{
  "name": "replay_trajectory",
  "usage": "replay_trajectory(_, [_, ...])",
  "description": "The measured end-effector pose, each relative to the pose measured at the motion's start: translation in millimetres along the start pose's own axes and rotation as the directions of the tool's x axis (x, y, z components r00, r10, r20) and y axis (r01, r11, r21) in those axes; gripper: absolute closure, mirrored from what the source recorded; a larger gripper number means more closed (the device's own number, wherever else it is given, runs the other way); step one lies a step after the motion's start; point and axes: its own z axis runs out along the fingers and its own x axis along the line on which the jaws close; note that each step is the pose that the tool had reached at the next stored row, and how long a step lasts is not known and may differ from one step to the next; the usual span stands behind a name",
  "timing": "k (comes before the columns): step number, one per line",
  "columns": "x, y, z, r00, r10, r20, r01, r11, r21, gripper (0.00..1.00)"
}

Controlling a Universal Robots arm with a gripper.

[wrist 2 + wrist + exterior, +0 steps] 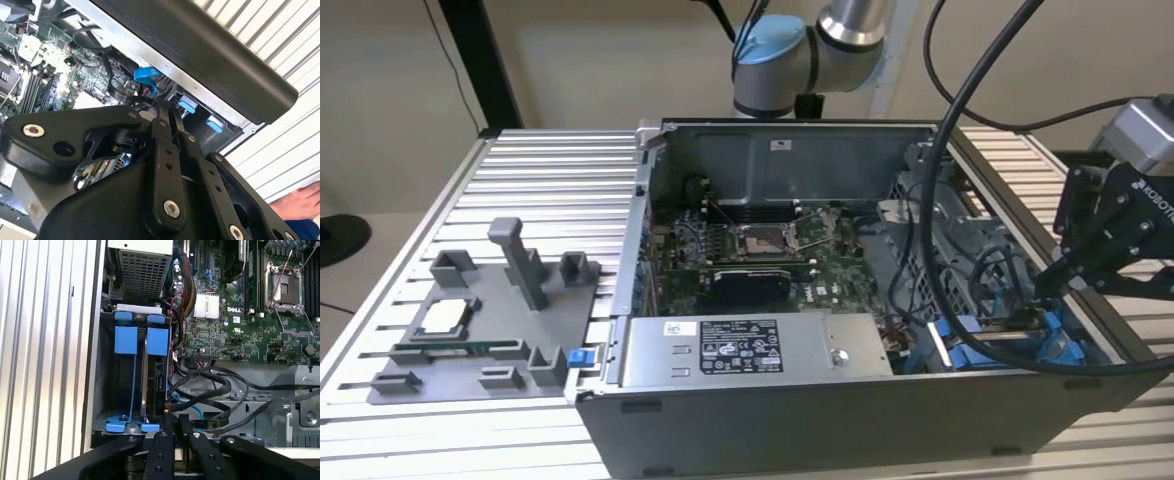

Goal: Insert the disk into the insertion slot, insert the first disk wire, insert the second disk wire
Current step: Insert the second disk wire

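First wrist view: looking past the gripper (177,419), its two fingers pressing close together just beside the end of the insertion slot (107,382). Finding the disk (159,372) already sitting on edge inside that slot, on the side nearer the motherboard (235,325), with its blue carrier tab (157,341) lying beside a second blue tab (125,340). Seeing black cables (210,390) and a blue cable (197,415) trailing just beside the disk's end.

Second wrist view: catching the gripper (167,109) pinching a black wire (131,98) at its tips, with the blue cable (146,75) looping just beyond. Also picking up two blue clips (187,105) along the case wall, and a person's hand (300,202) with a blue sleeve near the slatted table (295,60) outside the case.

Exterior view: taking in the whole open computer case (854,430), with the gripper (1051,288) reaching down at the exterior view's right, over the slot (961,345). Showing a labelled power-supply box (720,350) along the front wall and a grey tray (494,330) lying well apart on the exterior view's left.
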Motion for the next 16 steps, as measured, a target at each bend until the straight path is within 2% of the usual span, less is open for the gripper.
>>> replay_trajectory(3, [0.0, 0.4, -0.6, 1.0000, 0.000, 0.0019, 0.000, 1.0000, 0.0000, 1.00])
replay_trajectory(6, [-1.2, 3.9, -8.0, 1.0000, 0.000, 0.0047, 0.000, 1.0000, 0.0003, 1.00])
replay_trajectory(9, [-2.2, 9.1, -13.9, 0.9999, 0.003, 0.0127, -0.003, 1.0000, 0.0008, 1.00])
replay_trajectory(10, [-3.2, 17.5, -18.6, 0.9997, 0.007, 0.0235, -0.007, 1.0000, 0.0018, 1.00])
replay_trajectory(11, [-3.6, 24.6, -19.8, 0.9995, 0.009, 0.0301, -0.009, 1.0000, 0.0021, 1.00])
replay_trajectory(16, [-2.5, 41.9, -17.4, 0.9995, 0.009, 0.0309, -0.009, 1.0000, 0.0032, 1.00])
